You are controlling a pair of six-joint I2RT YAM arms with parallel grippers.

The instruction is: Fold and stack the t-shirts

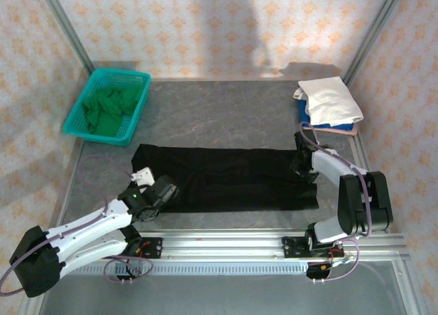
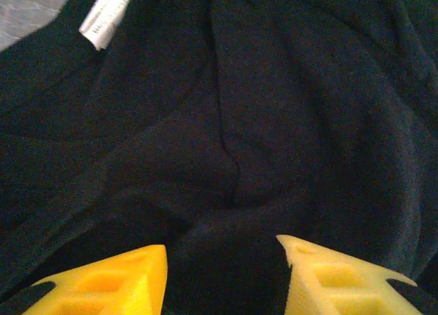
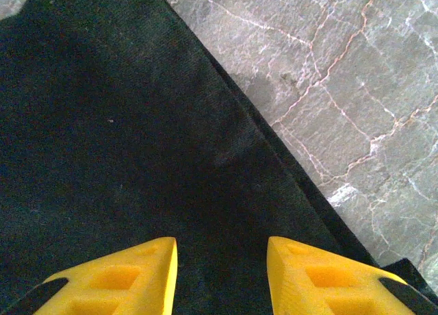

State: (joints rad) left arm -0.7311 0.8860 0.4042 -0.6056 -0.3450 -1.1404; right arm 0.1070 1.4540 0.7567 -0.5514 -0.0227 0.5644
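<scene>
Top external: the limp black shirt (image 1: 226, 178) is best pinched at its ends; the right end effector (image 3: 220, 246) is seen part-open, empty, the left end effector (image 2: 222, 250) astride bunched cloth, grip unclear.

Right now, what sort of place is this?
Probably a robot test cell set up for laundry folding: papered walls on a metal frame, robot arms bolted along the table edge, a black t-shirt spread out, and a teal basket of green shirts.
</scene>
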